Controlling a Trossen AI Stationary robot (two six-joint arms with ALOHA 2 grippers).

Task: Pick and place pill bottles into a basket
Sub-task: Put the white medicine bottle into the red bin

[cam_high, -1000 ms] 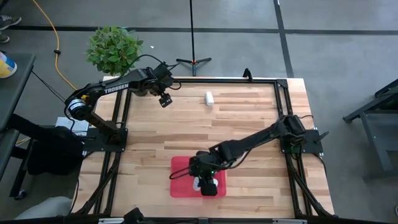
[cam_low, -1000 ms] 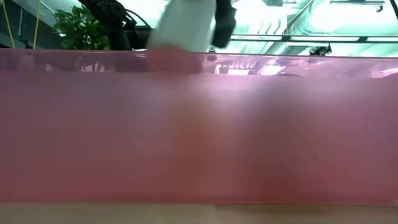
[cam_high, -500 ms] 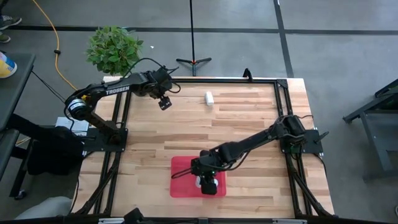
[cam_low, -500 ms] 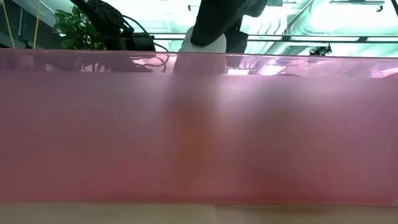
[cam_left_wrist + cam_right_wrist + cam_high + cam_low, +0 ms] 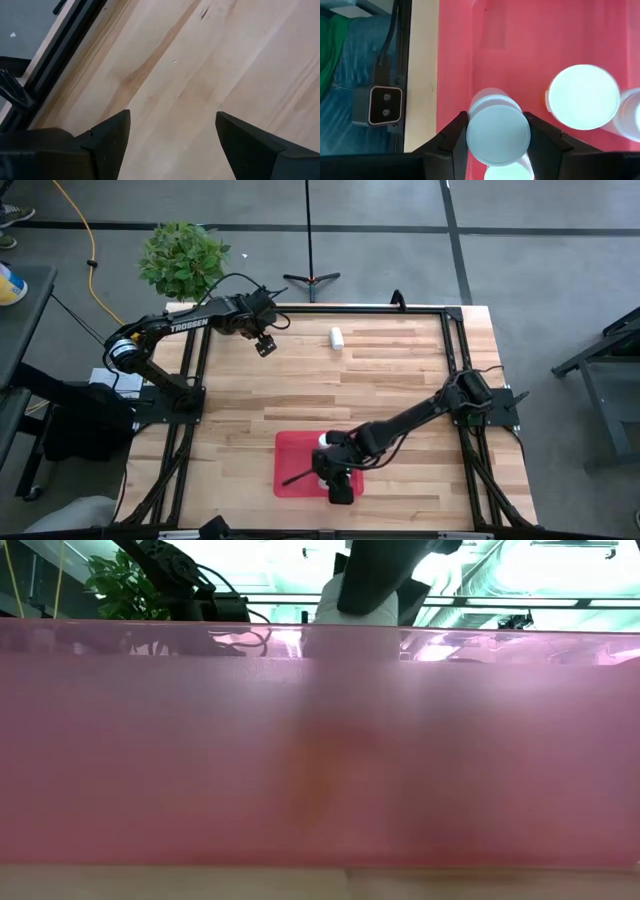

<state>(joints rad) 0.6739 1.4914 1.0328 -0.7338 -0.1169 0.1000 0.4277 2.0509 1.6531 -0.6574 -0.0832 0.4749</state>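
Note:
The basket (image 5: 295, 455) is a shallow red tray near the table's near edge; its wall (image 5: 150, 740) fills the low view. My right gripper (image 5: 337, 483) hangs over the basket's right part, shut on a white-capped pill bottle (image 5: 498, 133). Other white-capped bottles (image 5: 582, 97) (image 5: 631, 114) stand in the basket beside it. One more white bottle (image 5: 336, 337) lies on its side on the wood near the far edge. My left gripper (image 5: 264, 345) hovers open over bare wood at the far left, holding nothing (image 5: 172, 117). My right gripper pinches the bottle between its two fingers (image 5: 451, 137), one on each side of it just below the cap's rim (image 5: 471, 134). The fingers come slanting down from above. The cap (image 5: 330, 602) stands above the basket's wall; the bottle's lower end is hidden.
Black frame rails (image 5: 196, 370) run along the table's edges. A potted plant (image 5: 183, 258) and a stand (image 5: 310, 278) are beyond the far edge. A small camera block (image 5: 385, 106) sits at the near edge beside the basket. Bare wood lies between the basket and the far bottle.
My right gripper, still shut on the bottle, has sunk toward the basket and shifted a little toward the table's right and near edges, with a slight roll of the wrist. The bottle went with it.

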